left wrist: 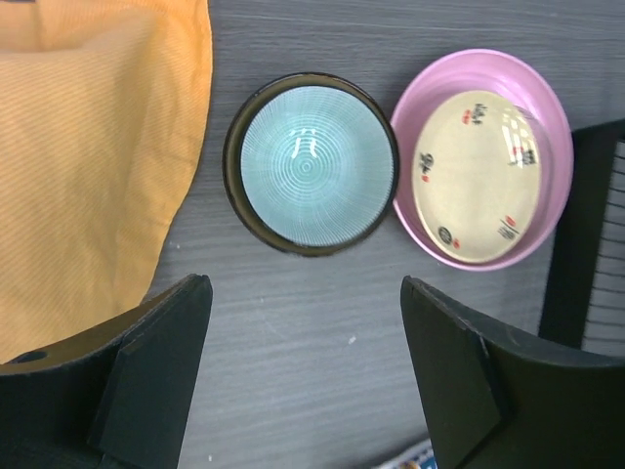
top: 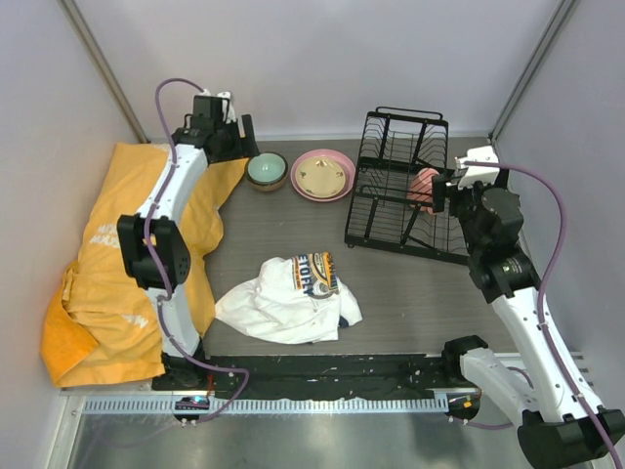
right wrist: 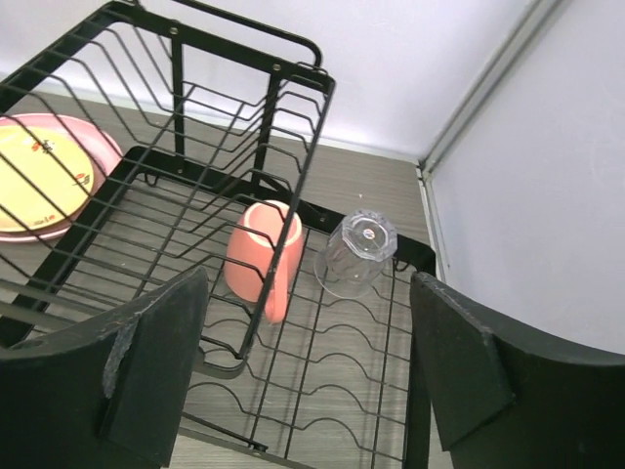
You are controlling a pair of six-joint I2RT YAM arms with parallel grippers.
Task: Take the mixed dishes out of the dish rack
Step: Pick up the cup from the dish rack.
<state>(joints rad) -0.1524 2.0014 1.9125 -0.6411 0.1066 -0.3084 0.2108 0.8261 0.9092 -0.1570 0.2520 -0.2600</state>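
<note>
Table's far edge: mint-green bowl, nested in a darker one, beside cream plate stacked on pink plate.

Dish rack floor: pink mug, clear glass inverted. Glass slick, fragile; grasp its sides.

My left claw wide, empty above the table. My right claw wide, empty over the rack.

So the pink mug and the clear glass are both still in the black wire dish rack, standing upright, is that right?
Not quite. The pink mug and clear glass are still in the black wire dish rack, but upside down, bases facing up, as the right wrist view shows.
</note>
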